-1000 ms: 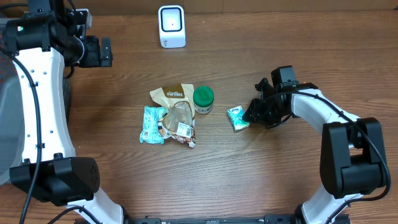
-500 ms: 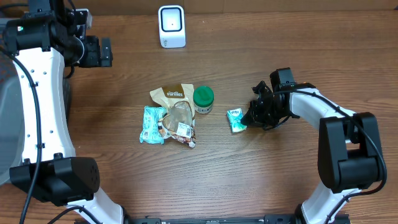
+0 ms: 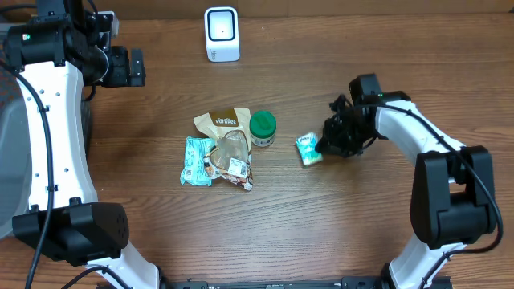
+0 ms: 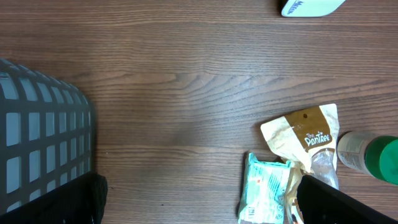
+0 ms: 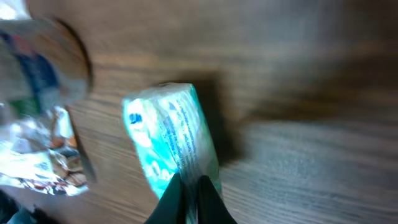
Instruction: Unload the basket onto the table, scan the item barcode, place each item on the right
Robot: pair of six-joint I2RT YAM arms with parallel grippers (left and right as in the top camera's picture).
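Newly clamped since a second ago, right gripper [image 3: 321,147] pinches the teal packet [image 3: 307,150] by its edge, seemingly for carrying to the scanner [image 3: 222,34].

even bright light, soft shadows; teal packet [image 5: 171,140] blurred in right wrist view.

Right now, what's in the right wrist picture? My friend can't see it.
The right gripper is shut on the bottom edge of a teal packet, with the wood table behind it. More wrappers show blurry at the left.
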